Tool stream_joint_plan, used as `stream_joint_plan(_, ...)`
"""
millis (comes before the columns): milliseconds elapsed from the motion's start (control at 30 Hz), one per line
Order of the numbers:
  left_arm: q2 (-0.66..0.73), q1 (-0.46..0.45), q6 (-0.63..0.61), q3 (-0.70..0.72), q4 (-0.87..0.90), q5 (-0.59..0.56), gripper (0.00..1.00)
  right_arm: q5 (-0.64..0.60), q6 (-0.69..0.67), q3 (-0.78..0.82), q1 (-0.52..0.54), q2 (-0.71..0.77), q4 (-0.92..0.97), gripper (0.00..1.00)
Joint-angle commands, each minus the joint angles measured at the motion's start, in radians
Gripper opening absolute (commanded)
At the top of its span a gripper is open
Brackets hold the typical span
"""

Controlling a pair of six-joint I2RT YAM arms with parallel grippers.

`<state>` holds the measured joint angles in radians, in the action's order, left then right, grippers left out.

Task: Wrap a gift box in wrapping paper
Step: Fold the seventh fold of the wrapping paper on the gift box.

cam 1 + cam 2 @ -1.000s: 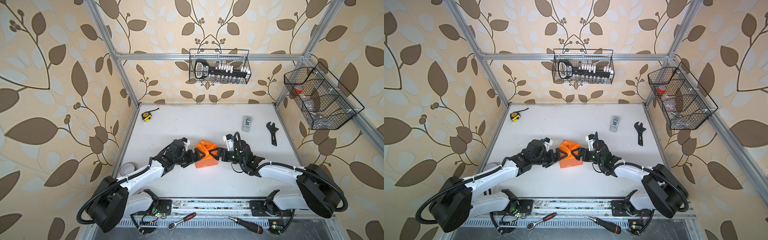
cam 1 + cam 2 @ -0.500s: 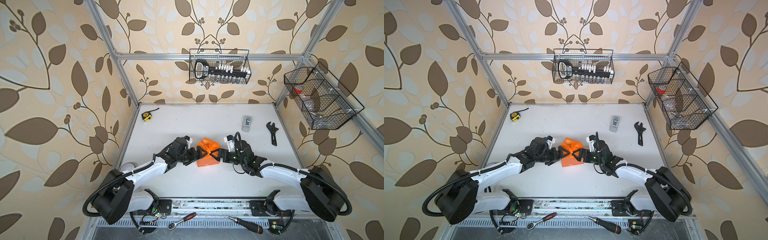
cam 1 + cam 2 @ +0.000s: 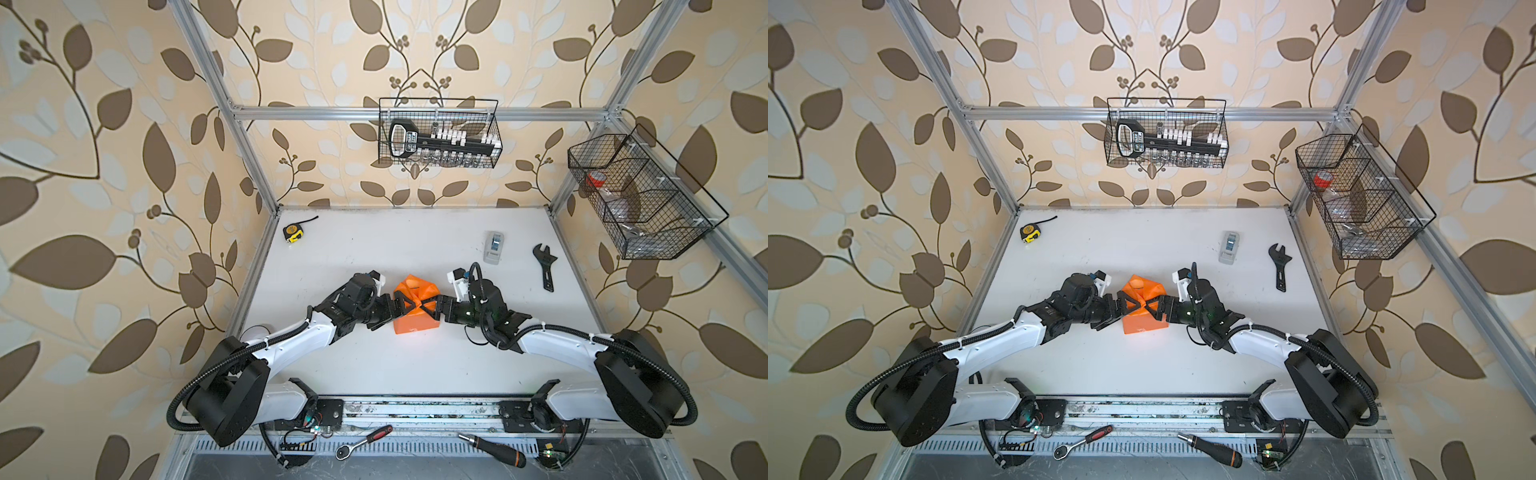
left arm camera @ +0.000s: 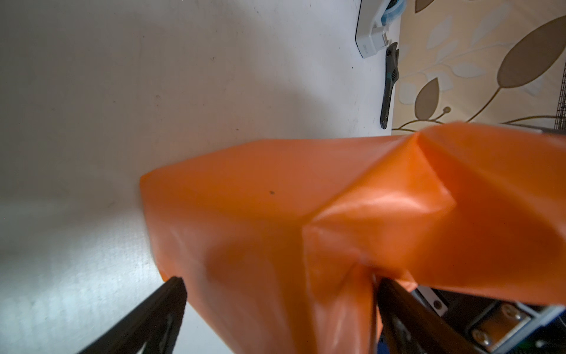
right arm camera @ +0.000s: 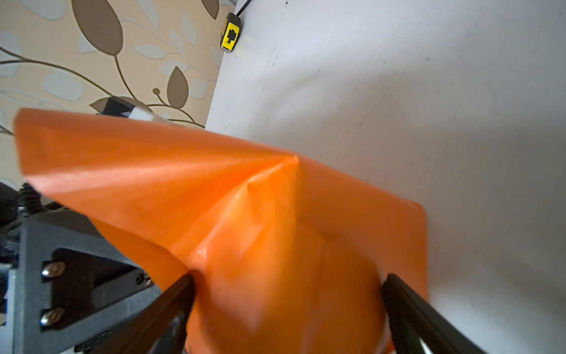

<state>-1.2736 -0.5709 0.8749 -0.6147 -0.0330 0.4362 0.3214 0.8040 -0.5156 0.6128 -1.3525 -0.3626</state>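
Observation:
The orange wrapping paper is folded into a box-shaped parcel at the table's middle. Its loose flaps rise on top. The gift box is hidden under the paper. My left gripper reaches in from the left and stands open. In the left wrist view its fingers straddle the wrapping paper, one touching a flap. From the right, my right gripper meets it, also open. In the right wrist view its fingers flank the wrapping paper.
A grey tape dispenser and a black wrench lie at the back right, a yellow tape measure at the back left. Wire baskets hang on the walls. A ratchet and a screwdriver lie below the front rail.
Both grippers have stayed near the parcel's middle, and their fingertips still nearly meet over its top. The parcel has stayed in place.

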Motion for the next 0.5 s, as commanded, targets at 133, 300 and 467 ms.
stream_joint_plan(133,-0.049,-0.010,0.014,-0.055,0.006,-0.038,0.99,0.003,0.007,0.039,0.002,-0.031,0.009,0.94)
stream_joint_plan(300,-0.088,-0.034,0.006,-0.080,0.017,-0.039,0.99,0.000,0.004,0.039,0.001,-0.017,0.017,0.93)
stream_joint_plan(467,-0.094,-0.046,-0.005,-0.073,0.047,-0.045,0.99,0.000,-0.006,0.032,0.002,0.025,0.055,0.91)
